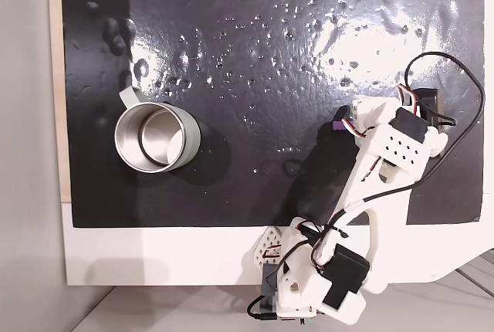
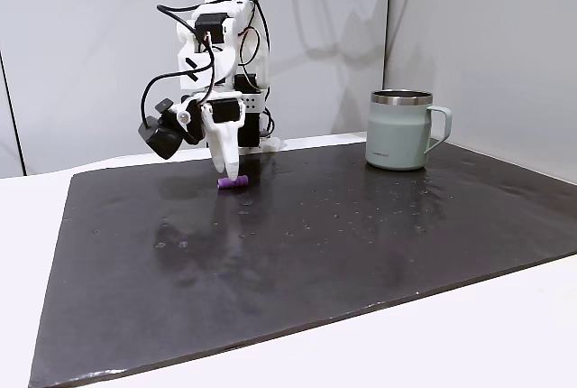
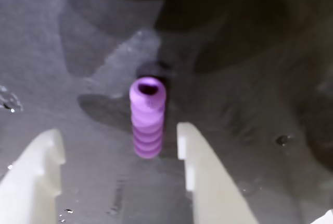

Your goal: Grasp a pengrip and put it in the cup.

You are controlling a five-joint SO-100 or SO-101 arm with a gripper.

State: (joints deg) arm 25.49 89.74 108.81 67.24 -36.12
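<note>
The pengrip [image 3: 148,117] is a small purple ribbed tube lying on the black mat. In the wrist view it sits between my gripper's [image 3: 117,138] two white fingers, nearer the right finger [image 3: 205,177] than the left one [image 3: 36,177]. The jaws stand apart and neither touches it. In both fixed views the gripper [image 1: 343,120] [image 2: 233,171] is down at the mat, right over the pengrip [image 1: 338,125] [image 2: 231,183]. The cup [image 1: 122,147] [image 2: 397,131] is a steel mug with a side handle. It stands upright far from the gripper, at the mat's other side.
The black mat [image 1: 255,54] is glossy and dotted with small bumps or droplets. It lies on a white table [image 1: 154,255]. The arm's base [image 1: 309,286] stands at the mat's edge with loose cables around it. Open mat lies between the gripper and the cup.
</note>
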